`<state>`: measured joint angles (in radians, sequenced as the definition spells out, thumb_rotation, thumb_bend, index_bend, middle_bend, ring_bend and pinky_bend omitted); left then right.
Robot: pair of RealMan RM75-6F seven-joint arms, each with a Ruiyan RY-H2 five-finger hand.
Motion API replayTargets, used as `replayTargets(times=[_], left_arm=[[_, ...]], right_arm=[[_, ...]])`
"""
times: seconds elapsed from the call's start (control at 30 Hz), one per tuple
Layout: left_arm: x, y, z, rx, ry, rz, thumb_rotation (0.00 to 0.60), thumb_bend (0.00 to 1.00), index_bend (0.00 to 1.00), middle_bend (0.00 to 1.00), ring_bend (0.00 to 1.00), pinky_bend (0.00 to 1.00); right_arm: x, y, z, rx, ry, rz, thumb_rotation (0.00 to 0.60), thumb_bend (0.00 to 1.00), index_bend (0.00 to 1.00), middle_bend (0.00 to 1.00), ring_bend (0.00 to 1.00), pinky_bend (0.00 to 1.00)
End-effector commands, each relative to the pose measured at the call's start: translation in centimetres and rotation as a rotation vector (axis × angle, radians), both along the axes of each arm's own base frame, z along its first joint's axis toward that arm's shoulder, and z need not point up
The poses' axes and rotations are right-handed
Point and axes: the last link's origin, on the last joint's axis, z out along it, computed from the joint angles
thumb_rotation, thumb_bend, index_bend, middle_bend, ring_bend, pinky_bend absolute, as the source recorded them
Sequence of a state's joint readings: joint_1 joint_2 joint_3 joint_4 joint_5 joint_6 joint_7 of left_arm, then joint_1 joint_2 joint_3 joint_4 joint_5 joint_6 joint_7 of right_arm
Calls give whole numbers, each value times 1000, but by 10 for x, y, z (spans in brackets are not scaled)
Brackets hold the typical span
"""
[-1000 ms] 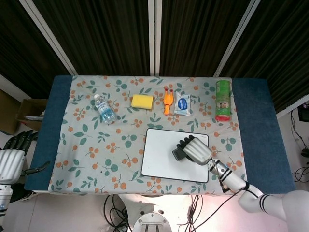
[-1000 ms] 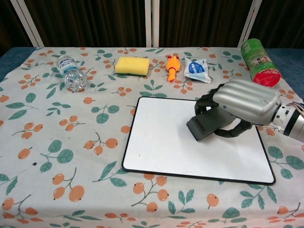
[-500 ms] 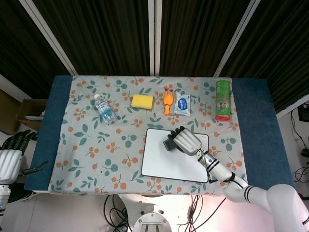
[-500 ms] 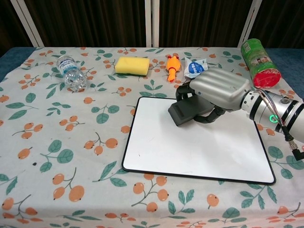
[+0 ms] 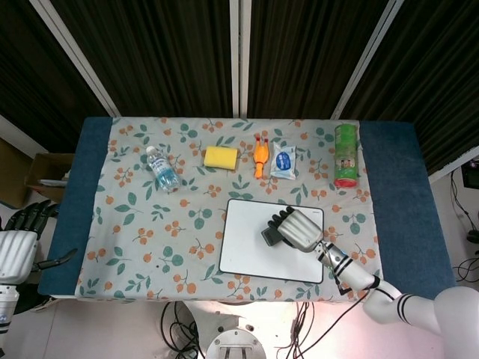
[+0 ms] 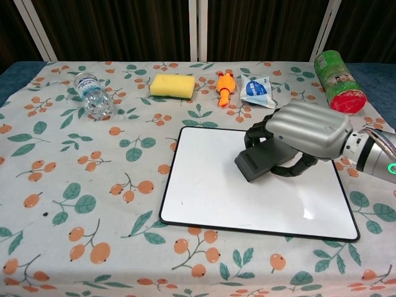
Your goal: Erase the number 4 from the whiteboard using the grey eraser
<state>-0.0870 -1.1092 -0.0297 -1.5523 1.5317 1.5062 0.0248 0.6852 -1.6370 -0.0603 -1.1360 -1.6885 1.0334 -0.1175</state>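
The whiteboard (image 5: 247, 247) (image 6: 210, 192) lies on the flowered cloth at the front right, its white face showing no writing. My right hand (image 5: 299, 229) (image 6: 306, 131) grips the grey eraser (image 5: 271, 235) (image 6: 263, 162) and presses it flat on the board near its middle. In the head view my left hand (image 5: 21, 239) hangs off the table's left edge, holding nothing, fingers apart.
Along the back of the table lie a water bottle (image 6: 93, 94), a yellow sponge (image 6: 172, 85), an orange toy (image 6: 223, 88), a white-blue packet (image 6: 257, 90) and a green can (image 6: 337, 73). A cardboard box (image 5: 46, 174) stands left of the table.
My right hand swept the eraser up and left across the board, then back right and down to near where it began. The left hand stayed put.
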Motion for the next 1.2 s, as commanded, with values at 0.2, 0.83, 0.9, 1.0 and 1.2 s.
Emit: replayTargets(times=[0.2, 0.83, 0.9, 1.0, 1.2], left_arm=[[4, 1, 0, -4, 7, -9, 302, 119, 135, 91, 96, 166], [0, -1, 9, 20, 9, 0, 300, 119, 135, 91, 96, 166], [-1, -2, 11, 26, 11, 2, 300, 119, 135, 91, 95, 166], [-2, -2, 13, 31, 11, 7, 301, 119, 135, 91, 96, 166], [-1, -1, 13, 32, 8, 0, 299, 119, 135, 91, 96, 166]], right_arm=[[-28, 29, 18, 45, 75, -21, 600, 393, 908, 724, 637, 589], [16, -15, -23, -58, 9, 1, 600, 397, 909, 724, 637, 582], [22, -20, -27, -79, -13, 9, 600, 396, 909, 724, 636, 581], [29, -29, -29, -120, -28, 34, 600, 400, 909, 724, 636, 581], [27, -33, -31, -124, -37, 36, 600, 413, 908, 724, 636, 580]])
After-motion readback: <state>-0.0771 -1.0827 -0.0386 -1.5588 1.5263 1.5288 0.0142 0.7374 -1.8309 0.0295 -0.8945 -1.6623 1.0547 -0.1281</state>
